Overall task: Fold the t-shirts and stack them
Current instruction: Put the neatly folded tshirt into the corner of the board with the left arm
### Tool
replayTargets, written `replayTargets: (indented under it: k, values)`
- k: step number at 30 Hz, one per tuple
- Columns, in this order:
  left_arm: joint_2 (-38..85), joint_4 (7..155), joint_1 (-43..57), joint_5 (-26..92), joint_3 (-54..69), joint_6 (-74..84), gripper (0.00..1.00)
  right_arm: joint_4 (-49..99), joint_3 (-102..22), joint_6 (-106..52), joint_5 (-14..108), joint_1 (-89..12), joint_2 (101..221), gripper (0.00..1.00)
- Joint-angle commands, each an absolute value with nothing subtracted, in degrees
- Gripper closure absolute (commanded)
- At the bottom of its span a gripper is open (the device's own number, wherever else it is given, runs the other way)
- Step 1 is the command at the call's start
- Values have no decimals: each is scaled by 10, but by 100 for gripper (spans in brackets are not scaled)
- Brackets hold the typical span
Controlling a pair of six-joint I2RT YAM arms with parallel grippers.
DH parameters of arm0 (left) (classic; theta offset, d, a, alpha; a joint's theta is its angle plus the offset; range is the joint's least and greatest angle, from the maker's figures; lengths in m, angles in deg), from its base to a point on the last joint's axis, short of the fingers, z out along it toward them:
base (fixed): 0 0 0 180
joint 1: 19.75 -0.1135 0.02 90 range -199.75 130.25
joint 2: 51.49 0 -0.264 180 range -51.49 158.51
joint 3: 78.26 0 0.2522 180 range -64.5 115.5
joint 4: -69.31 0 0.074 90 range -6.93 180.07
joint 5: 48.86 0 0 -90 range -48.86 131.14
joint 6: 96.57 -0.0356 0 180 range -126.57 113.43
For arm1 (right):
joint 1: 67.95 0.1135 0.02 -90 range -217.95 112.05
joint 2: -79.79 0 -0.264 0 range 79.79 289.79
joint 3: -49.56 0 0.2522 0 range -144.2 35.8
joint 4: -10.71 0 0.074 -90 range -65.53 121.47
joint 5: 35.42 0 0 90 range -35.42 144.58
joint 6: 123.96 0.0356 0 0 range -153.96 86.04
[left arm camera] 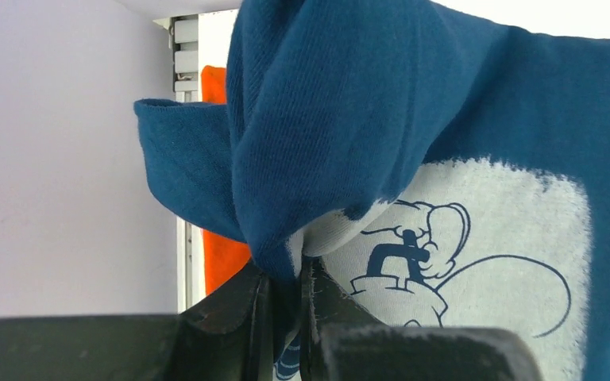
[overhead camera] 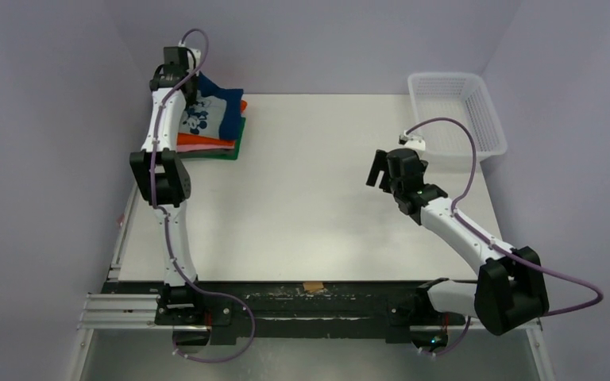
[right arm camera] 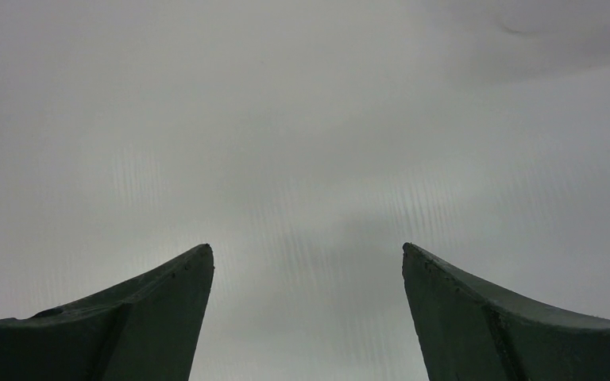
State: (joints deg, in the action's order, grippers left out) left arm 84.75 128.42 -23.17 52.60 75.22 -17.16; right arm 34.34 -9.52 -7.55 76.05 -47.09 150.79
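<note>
Twice catching the left gripper (left arm camera: pixel 286 295): in the wrist view clamping tight on a bunched fold of the navy blue cloth t-shirt (left arm camera: pixel 349 103) with a white cartoon print, from above holding it draped over the folded orange, pink and dark green stack (overhead camera: pixel 206 144) at the far-left table (overhead camera: pixel 310 190) corner. Hovering over the tabletop with the right gripper (right arm camera: pixel 308 270) spread wide. Sitting far right, well apart: white plastic mesh basket (overhead camera: pixel 488 119).

left end effector (left arm camera: pixel 287 295) pinched, right one (right arm camera: pixel 306 249) spread
</note>
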Motion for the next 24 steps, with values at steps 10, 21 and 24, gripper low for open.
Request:
replayTargets:
  k: [10, 21, 24]
  values:
    - [846, 1222, -272, 522, 769, -139, 82, 353, -136, -87, 808, -472, 1531, 14]
    - [755, 1153, -273, 520, 693, -56, 0, 355, -138, -85, 815, -472, 1537, 14]
    - [740, 1090, -273, 435, 657, -25, 0, 355, -139, -85, 813, -472, 1541, 14]
